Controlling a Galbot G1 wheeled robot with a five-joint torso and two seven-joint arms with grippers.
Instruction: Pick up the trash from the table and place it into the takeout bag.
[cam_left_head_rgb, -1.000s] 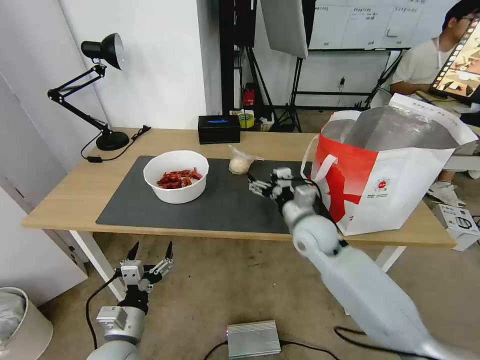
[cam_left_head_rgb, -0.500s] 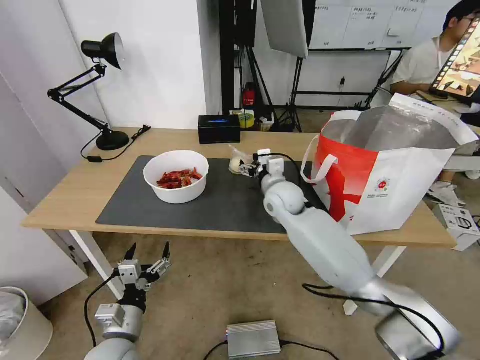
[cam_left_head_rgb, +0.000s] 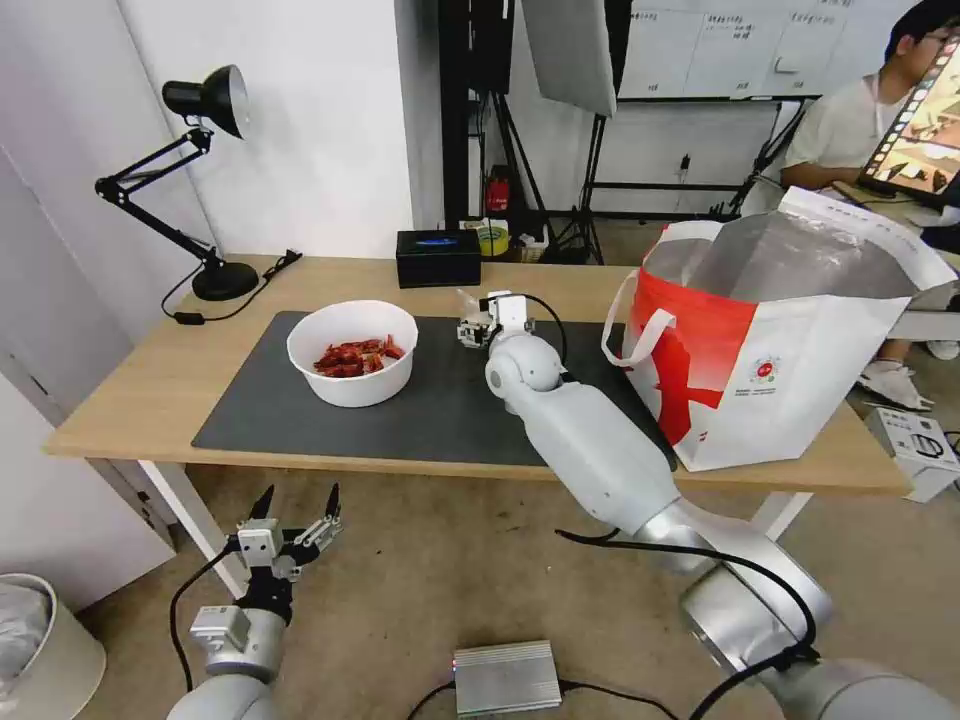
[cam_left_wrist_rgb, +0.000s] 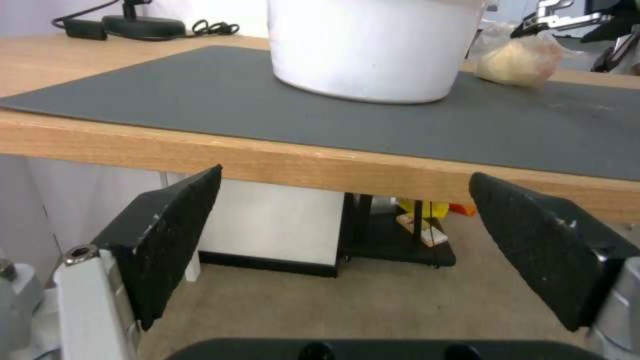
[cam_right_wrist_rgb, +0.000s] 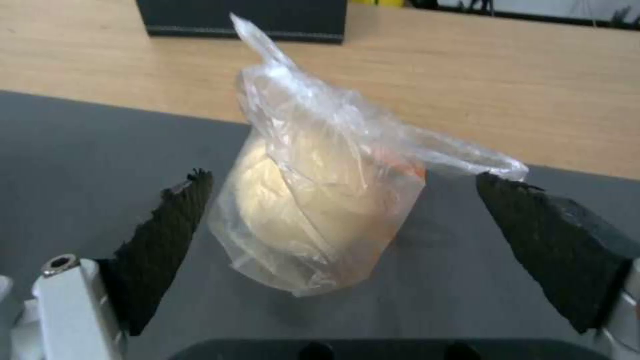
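Observation:
The small clear bag (cam_right_wrist_rgb: 313, 200) with a whitish lump stands on the dark mat (cam_left_head_rgb: 450, 410) of the table (cam_left_head_rgb: 150, 380). My right gripper (cam_right_wrist_rgb: 345, 180) is open, with one finger on each side of the bag and neither touching it. In the head view this right gripper (cam_left_head_rgb: 478, 328) covers most of the bag. The white bowl (cam_left_head_rgb: 352, 352) of red shell scraps sits on the mat to its left. At the table's right end stands the takeout bag (cam_left_head_rgb: 780, 340), its mouth open. My left gripper (cam_left_head_rgb: 298, 510) hangs open below the table's front edge.
A black desk lamp (cam_left_head_rgb: 215, 180) stands at the back left and a black box (cam_left_head_rgb: 437, 258) at the back edge. On the floor lie a silver box (cam_left_head_rgb: 505, 677) and a white bin (cam_left_head_rgb: 40, 640). From the left wrist, the bowl (cam_left_wrist_rgb: 373, 50) stands above the table edge.
My right arm has swung left and back, from beside the takeout bag to the small clear bag, and its open fingers now flank it. The left arm has barely moved.

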